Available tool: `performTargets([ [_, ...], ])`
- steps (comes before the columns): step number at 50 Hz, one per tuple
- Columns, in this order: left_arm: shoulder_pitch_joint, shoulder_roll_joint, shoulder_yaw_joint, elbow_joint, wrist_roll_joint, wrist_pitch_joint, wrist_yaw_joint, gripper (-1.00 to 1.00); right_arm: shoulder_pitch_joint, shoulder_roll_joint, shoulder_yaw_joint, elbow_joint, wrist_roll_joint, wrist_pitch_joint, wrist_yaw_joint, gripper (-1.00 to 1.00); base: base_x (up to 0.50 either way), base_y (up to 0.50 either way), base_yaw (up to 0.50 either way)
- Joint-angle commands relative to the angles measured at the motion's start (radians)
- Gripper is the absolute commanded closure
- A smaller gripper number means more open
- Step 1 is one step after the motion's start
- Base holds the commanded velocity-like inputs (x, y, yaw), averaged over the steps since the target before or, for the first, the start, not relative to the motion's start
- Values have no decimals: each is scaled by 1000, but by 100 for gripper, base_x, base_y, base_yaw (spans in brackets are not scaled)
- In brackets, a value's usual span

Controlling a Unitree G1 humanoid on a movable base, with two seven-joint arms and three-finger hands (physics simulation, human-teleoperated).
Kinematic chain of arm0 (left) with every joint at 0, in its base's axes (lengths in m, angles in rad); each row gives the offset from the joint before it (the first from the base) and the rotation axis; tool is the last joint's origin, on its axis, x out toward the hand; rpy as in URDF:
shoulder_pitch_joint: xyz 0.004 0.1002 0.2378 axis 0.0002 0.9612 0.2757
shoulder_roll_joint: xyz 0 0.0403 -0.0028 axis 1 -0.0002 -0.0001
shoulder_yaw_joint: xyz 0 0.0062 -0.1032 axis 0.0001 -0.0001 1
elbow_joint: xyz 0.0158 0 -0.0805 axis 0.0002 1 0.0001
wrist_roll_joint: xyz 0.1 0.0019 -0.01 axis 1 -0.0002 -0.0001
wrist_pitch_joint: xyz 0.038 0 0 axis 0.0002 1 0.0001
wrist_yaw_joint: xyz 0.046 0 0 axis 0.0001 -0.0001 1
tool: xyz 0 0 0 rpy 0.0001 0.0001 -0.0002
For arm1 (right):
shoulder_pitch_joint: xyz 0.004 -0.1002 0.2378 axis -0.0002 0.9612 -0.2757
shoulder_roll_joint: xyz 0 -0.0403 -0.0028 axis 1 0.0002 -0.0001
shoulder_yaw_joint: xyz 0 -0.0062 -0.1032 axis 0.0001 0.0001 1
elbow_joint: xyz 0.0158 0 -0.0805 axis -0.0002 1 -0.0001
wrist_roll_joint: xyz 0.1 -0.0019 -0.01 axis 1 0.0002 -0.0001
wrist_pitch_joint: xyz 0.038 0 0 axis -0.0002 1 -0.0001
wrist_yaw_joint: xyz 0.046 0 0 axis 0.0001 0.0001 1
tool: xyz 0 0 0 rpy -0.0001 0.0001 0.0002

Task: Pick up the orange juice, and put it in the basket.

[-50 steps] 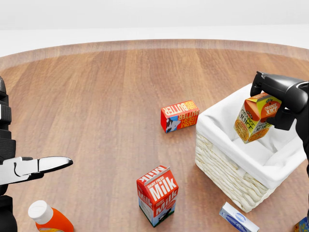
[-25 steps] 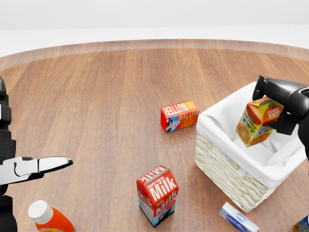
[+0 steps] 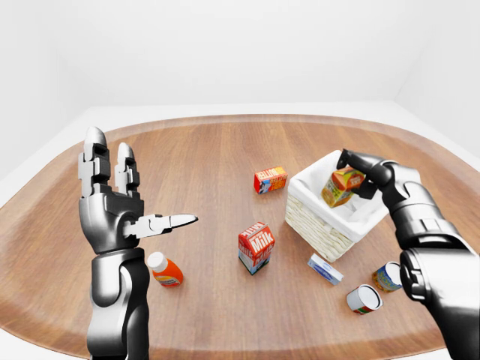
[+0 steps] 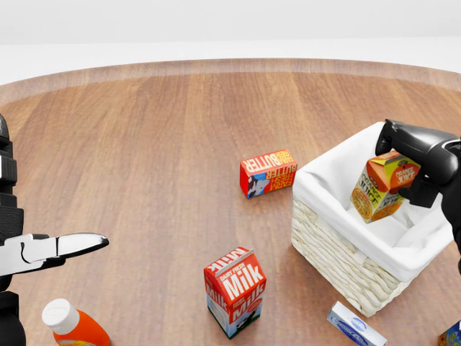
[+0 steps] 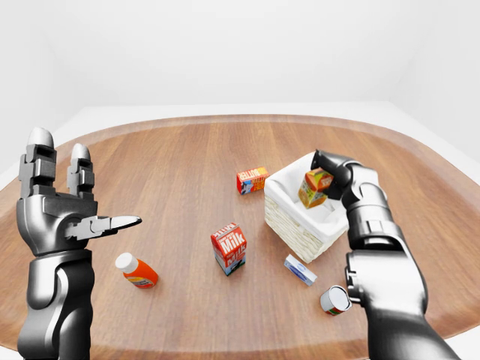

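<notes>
Left-eye view: orange juice (image 3: 341, 186), a small orange-and-yellow carton, tilted, clenched in right hand (image 3: 360, 171) over basket (image 3: 319, 222). Left hand (image 3: 120, 206) raised with fingers spread, holding nothing, well left of basket.

Head view: beside basket, one butter box (image 4: 268, 173), one milk carton (image 4: 235, 290).

Right-eye view: below basket on surface (image 5: 172, 161), one can (image 5: 334, 299); one bottle (image 5: 136, 271) far left.

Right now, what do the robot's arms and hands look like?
Both arms are glossy dark grey metal built from rounded, jointed segments. The left robot hand has three blocky segmented fingers with lighter silver tips. The right robot hand is darker, nearly black in the head view. No cables, markings or sleeves show.
</notes>
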Motion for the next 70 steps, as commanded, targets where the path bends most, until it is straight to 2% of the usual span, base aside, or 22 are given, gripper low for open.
performTargets([
  [1, 0, 0, 0, 0, 0, 0, 0, -100, 1, 1, -11, 9, -34, -13, -77, 100, 0, 0, 0],
  [45, 0, 0, 0, 0, 0, 0, 0, -100, 38, 26, 16, 110, -49, -21, -235, 100, 0, 0, 0],
  [50, 0, 0, 0, 0, 0, 0, 0, -100, 42, 26, 18, 107, -52, -11, -240, 100, 0, 0, 0],
  [51, 0, 0, 0, 0, 0, 0, 0, -100, 42, 26, 18, 107, -52, -12, -241, 79, 0, 0, 0],
  [52, 0, 0, 0, 0, 0, 0, 0, -100, 42, 23, 18, 108, -54, -9, -245, -45, 0, 0, 0],
  [53, 0, 0, 0, 0, 0, 0, 0, -100, 42, 22, 18, 108, -55, -9, -245, -100, 0, 0, 0],
  [70, 0, 0, 0, 0, 0, 0, 0, -100, 46, 21, 17, 99, -60, -13, -251, -100, 0, 0, 0],
])
